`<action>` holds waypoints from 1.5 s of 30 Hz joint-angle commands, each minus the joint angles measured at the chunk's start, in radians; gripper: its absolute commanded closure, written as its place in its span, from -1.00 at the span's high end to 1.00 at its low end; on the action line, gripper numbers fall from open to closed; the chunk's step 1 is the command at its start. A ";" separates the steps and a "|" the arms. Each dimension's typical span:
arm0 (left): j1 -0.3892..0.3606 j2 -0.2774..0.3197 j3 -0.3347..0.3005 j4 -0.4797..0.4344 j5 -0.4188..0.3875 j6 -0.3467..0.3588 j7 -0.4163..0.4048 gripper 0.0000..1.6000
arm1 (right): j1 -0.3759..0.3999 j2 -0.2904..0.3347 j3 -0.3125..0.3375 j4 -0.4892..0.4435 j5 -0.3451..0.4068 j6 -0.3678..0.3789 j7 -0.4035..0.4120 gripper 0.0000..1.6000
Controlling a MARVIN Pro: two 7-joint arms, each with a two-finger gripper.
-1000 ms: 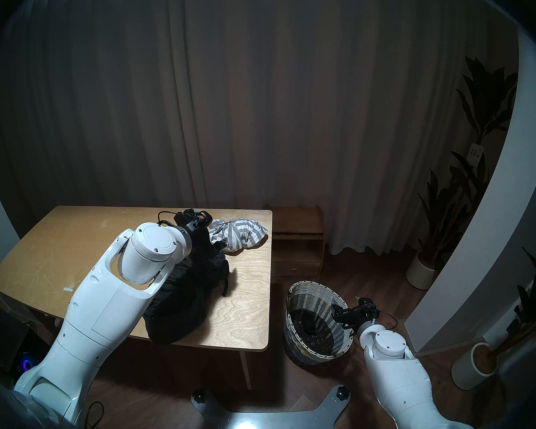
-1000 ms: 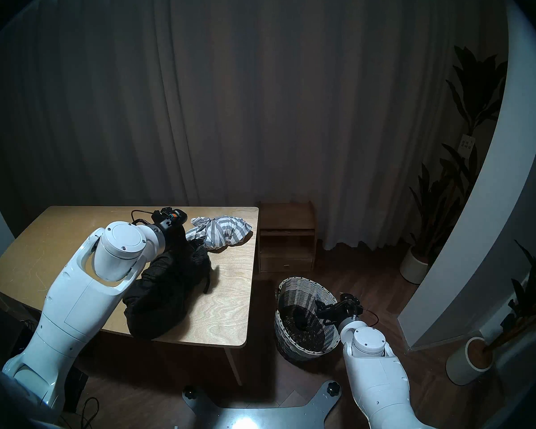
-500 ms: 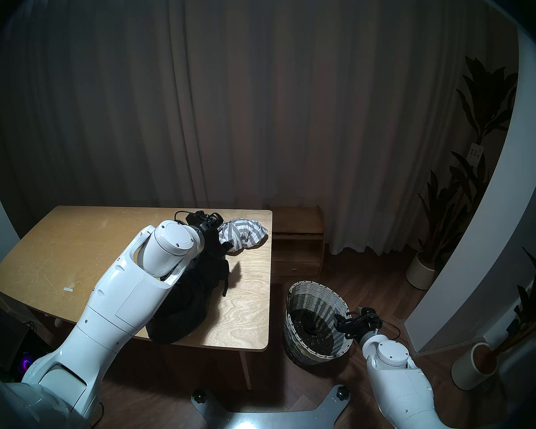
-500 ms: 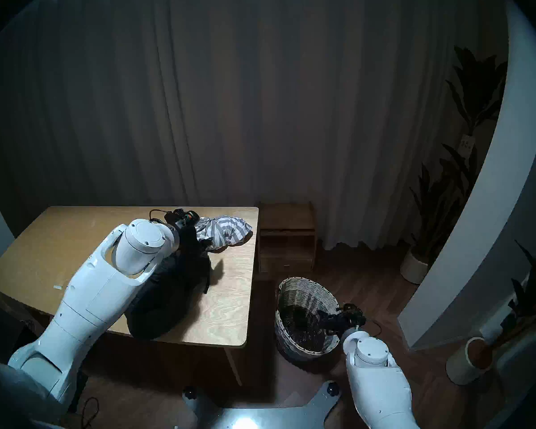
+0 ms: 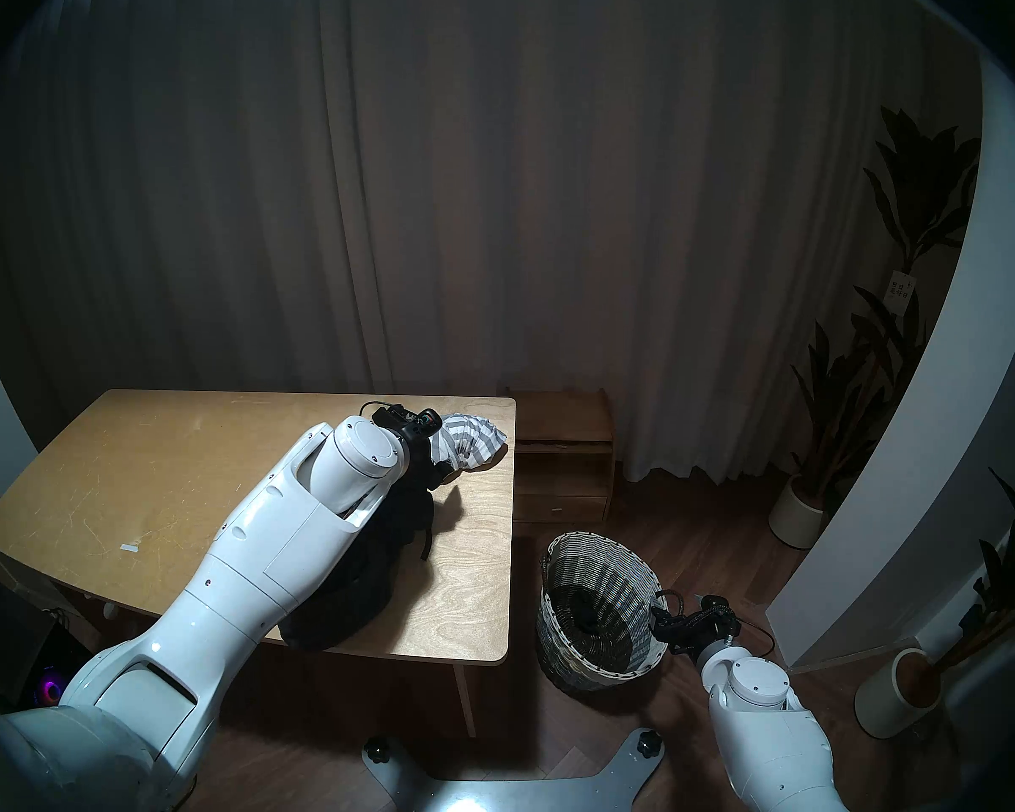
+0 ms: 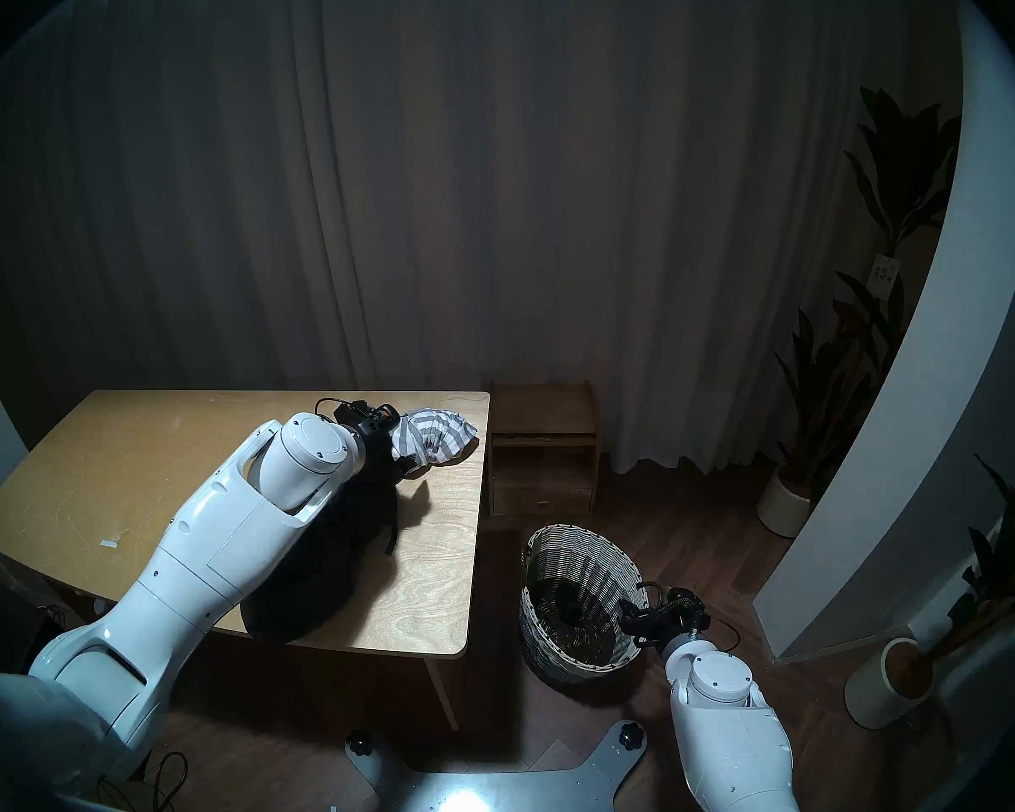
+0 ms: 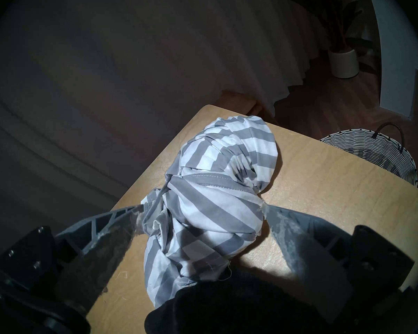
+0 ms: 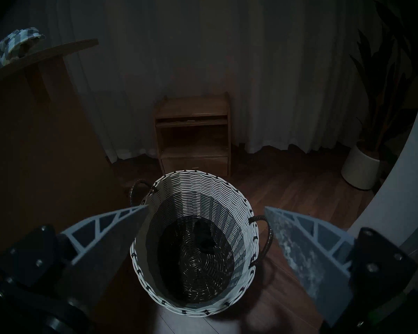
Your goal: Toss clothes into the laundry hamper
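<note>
Table (image 5: 142, 441): light wood, left of scene
- striped garment (image 7: 210, 193), grey/white, bundled at far right corner; L gripper (image 7: 200, 210) spread wide, a finger (image 7: 121, 220) at each side of bundle, tips at the cloth, not clamped
- big black knit (image 5: 370, 588), heaped near-centre, partly under L arm

Floor, right of table:
- hamper (image 8: 227, 198), woven grey/white, upright; small black item (image 8: 206, 237) at bottom
- R gripper (image 8: 205, 220) beside near rim, wide open, empty

Table (image 5: 142, 471) carries striped garment (image 5: 473, 444), black knit (image 5: 364, 594).
</note>
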 commanded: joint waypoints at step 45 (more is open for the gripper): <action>-0.412 -0.342 0.118 0.407 0.076 -0.180 0.016 -1.00 | -0.048 -0.062 0.018 -0.178 0.053 -0.021 0.000 1.00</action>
